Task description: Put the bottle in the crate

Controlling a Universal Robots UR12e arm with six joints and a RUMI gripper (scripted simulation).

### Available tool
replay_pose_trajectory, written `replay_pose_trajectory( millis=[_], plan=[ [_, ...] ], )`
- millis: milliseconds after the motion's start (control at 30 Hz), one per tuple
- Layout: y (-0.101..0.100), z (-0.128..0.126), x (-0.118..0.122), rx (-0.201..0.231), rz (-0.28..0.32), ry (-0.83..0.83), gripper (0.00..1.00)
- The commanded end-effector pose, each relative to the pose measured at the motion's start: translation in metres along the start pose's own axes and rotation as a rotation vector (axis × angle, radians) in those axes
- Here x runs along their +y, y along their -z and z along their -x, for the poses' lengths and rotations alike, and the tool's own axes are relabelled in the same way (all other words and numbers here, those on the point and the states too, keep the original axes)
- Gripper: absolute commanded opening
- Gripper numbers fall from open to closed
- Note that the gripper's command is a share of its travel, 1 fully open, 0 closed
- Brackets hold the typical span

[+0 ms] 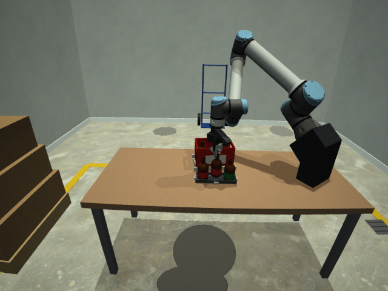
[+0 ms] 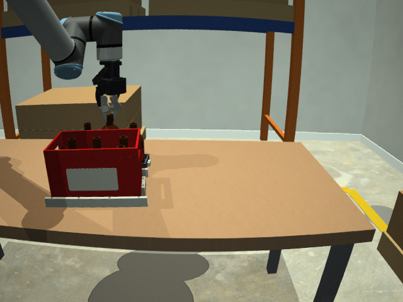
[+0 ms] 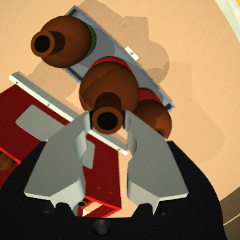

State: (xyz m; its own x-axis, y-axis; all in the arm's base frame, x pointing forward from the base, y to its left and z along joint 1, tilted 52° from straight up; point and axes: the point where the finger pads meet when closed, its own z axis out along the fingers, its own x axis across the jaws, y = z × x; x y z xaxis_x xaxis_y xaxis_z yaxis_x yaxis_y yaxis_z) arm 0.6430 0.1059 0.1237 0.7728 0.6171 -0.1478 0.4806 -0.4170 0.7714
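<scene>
Bottle (image 3: 109, 95) apparently upright, neck in pincer (image 3: 106, 131).

in the exterior view the red crate (image 2: 94, 162) hides the tray and all but the held bottle's neck (image 2: 110, 119). in the wrist view the gripper (image 3: 107, 131) covers most of the crate, so its empty slot cannot be seen
</scene>
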Motion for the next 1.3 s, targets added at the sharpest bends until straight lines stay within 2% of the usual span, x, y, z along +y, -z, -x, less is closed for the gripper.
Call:
replay_pose_trajectory(
  millis=[0,400,1267],
  plan=[
    [0.0043,-0.0003,0.0000,0.001,0.000,0.000,0.00],
    [0.0108,-0.0001,-0.0003,0.001,0.000,0.000,0.00],
    [0.0113,-0.0001,-0.0003,0.001,0.000,0.000,0.00]
  ],
)
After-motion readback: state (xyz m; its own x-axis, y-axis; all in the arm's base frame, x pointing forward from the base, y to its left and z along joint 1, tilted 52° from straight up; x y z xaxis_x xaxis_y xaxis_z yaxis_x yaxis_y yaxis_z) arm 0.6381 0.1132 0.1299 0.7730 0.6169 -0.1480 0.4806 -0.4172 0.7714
